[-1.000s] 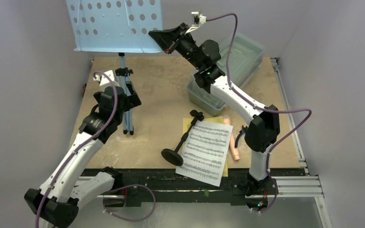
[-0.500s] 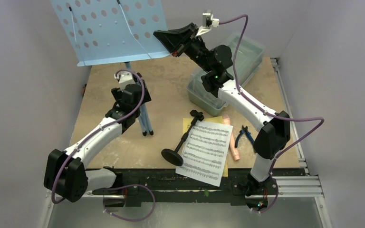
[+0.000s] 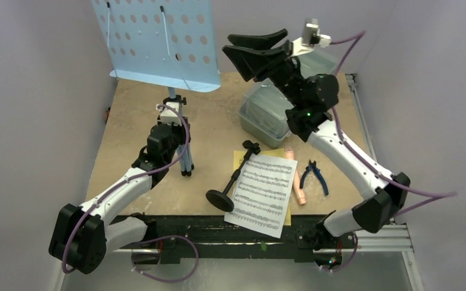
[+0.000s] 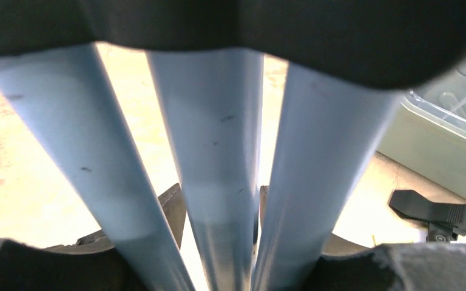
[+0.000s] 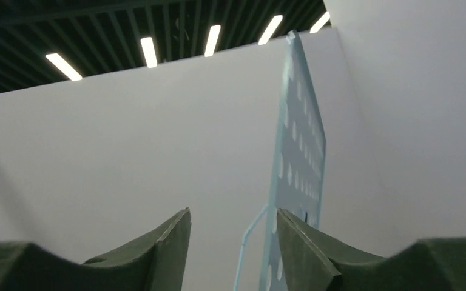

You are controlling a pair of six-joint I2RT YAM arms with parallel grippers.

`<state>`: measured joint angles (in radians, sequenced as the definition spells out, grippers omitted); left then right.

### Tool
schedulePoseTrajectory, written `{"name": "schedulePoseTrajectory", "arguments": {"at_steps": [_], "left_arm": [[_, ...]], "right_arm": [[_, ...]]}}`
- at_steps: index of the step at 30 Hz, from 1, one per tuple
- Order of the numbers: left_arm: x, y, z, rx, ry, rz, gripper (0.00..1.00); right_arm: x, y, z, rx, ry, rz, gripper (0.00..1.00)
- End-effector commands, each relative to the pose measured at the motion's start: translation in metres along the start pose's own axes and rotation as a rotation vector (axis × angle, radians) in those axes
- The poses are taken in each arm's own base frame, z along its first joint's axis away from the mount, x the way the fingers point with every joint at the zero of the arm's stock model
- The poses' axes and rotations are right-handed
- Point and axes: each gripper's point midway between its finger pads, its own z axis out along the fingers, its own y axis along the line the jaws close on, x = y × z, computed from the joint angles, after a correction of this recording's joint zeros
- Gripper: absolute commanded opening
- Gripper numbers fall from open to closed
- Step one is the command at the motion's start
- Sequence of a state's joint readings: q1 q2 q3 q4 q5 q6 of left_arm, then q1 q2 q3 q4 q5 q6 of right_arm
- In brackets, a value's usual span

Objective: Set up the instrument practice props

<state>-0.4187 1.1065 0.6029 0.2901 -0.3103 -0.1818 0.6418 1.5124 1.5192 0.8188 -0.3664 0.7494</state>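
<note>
The light blue perforated music stand (image 3: 158, 42) stands upright at the back left, its three legs (image 4: 212, 121) folded together. My left gripper (image 3: 181, 145) is shut on those legs high up, all three between its fingers (image 4: 173, 209). My right gripper (image 3: 227, 44) hovers open just right of the desk's edge, holding nothing; the desk (image 5: 300, 163) shows edge-on beside its right finger. The white music sheet (image 3: 263, 194) lies on a yellow one (image 3: 238, 159) at the front middle. The black mic stand (image 3: 230, 179) lies tipped over beside them. The peach-pink microphone (image 3: 298, 188) lies to the sheets' right.
A clear lidded plastic box (image 3: 267, 115) sits at the back right, under my right arm. Blue-handled pliers (image 3: 313, 173) lie right of the microphone. Grey walls close in the table on the left, back and right.
My right gripper let go of the desk's right edge, opened and drew back to the right. My left gripper closed on the legs, and the stand shifted rightwards.
</note>
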Motion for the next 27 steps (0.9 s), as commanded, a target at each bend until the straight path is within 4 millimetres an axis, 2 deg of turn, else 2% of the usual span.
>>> {"name": "schedulePoseTrajectory", "arguments": {"at_steps": [1,4,5,7,9,11,14,16,19,23,27], "left_arm": [[-0.077,-0.018,-0.008,0.118,-0.266,0.039,0.0],[-0.079,-0.021,-0.014,0.148,-0.301,0.039,0.0],[-0.08,-0.022,-0.016,0.152,-0.301,0.045,0.0],[-0.083,-0.023,-0.019,0.156,-0.307,0.063,0.0],[-0.086,-0.022,-0.023,0.156,-0.32,0.057,0.0],[-0.085,-0.024,-0.027,0.166,-0.325,0.051,0.0],[-0.088,-0.031,-0.028,0.197,-0.332,0.036,0.0],[-0.09,-0.034,-0.03,0.214,-0.339,0.027,0.0],[-0.097,-0.036,-0.036,0.227,-0.363,0.012,0.0],[-0.101,-0.045,-0.041,0.277,-0.374,0.003,0.0],[-0.103,-0.053,-0.045,0.316,-0.38,0.003,0.0]], "right_arm": [[-0.033,0.029,-0.008,0.019,0.008,-0.065,0.72],[-0.02,0.02,-0.019,0.102,0.144,-0.129,0.95],[-0.021,0.011,-0.027,0.169,0.159,-0.156,0.98],[-0.023,-0.004,-0.051,0.299,0.163,-0.204,0.99],[-0.024,-0.017,-0.081,0.418,0.159,-0.229,0.99],[-0.018,-0.039,-0.115,0.549,0.126,-0.212,0.99],[-0.003,-0.063,-0.141,0.614,0.138,-0.122,0.99],[0.021,-0.071,-0.142,0.585,0.2,-0.077,0.99],[0.055,-0.078,-0.13,0.484,0.297,-0.037,0.99],[0.087,-0.085,-0.107,0.311,0.308,0.014,0.99],[0.104,-0.083,-0.073,0.168,0.244,0.08,0.95]]}}
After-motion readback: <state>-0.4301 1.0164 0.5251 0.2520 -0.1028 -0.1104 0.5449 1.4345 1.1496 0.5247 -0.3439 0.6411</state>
